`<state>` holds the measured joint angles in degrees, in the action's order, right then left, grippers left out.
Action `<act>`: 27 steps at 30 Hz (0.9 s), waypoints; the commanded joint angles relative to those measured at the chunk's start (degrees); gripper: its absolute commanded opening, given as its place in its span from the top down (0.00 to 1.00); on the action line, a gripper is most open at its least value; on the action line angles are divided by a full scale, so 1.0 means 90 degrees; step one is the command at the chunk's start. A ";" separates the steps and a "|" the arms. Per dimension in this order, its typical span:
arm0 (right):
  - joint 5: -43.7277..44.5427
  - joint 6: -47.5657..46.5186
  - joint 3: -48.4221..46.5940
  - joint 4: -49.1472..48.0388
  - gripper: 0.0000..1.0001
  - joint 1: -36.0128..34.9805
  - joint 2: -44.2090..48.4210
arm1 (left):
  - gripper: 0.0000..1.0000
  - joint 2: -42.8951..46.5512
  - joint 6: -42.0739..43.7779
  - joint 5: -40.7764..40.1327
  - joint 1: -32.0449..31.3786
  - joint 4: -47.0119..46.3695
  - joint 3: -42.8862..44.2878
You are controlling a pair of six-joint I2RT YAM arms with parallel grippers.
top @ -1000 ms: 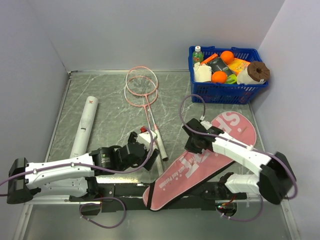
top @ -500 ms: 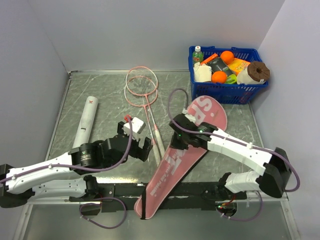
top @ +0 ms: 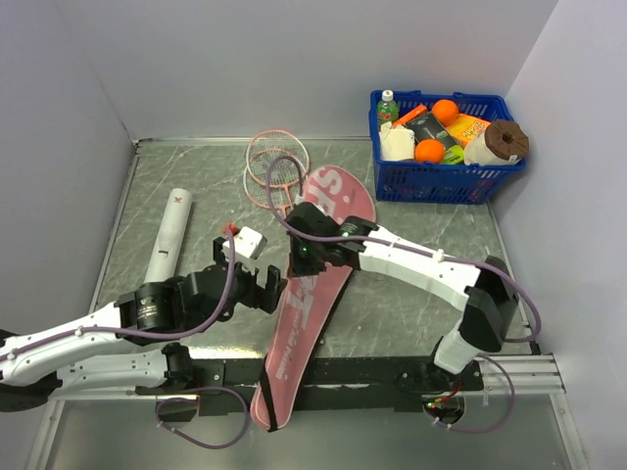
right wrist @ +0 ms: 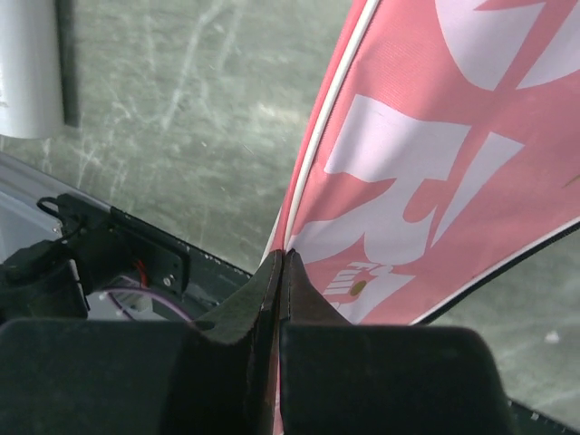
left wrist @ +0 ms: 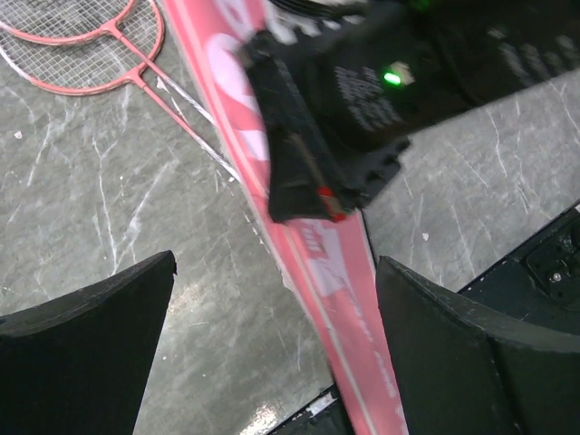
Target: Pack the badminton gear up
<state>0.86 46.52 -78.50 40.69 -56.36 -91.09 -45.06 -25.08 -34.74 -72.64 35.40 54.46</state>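
Bag staging: your right gripper (right wrist: pixel 284 258) pinches the edge of the pink, white-lettered racket-shaped fabric bag (top: pixel 292 338), left gripper (top: pixel 263 290) spread empty; next likely needs its mouth opened for the thin pink-framed rackets (top: pixel 272 164).

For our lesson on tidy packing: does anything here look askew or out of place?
The pink bag is held up slanted above the rackets, hiding their handles; its near end sticks out over the black rail.

The pink bag (top: pixel 294 333), lettered white, is held up slanted, wide end far, narrow end near. It covers the shafts of two pink rackets (top: pixel 277 155) whose heads overlap. A white tube (top: pixel 167 235) lies well left.
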 commanded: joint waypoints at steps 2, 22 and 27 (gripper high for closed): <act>0.0002 -0.1192 -0.1364 -0.0058 1.00 0.0187 -0.0610 | 0.03 0.0153 -0.0075 -0.0222 -0.0034 -0.0007 0.0141; -0.1667 -0.1888 -0.5615 -0.0583 0.94 0.1164 -0.4391 | 0.03 -0.0189 -0.0319 -0.1072 -0.0024 0.0189 0.0063; -0.2487 -0.1927 -0.4990 -0.1394 0.57 0.1281 -0.4119 | 0.03 -0.0208 -0.0027 -0.0886 -0.0024 -0.0251 -0.0025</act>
<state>-14.37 30.06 -125.14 36.73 -45.60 -131.61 -46.87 -26.65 -41.89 -72.64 37.01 54.43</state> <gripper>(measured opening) 0.365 0.966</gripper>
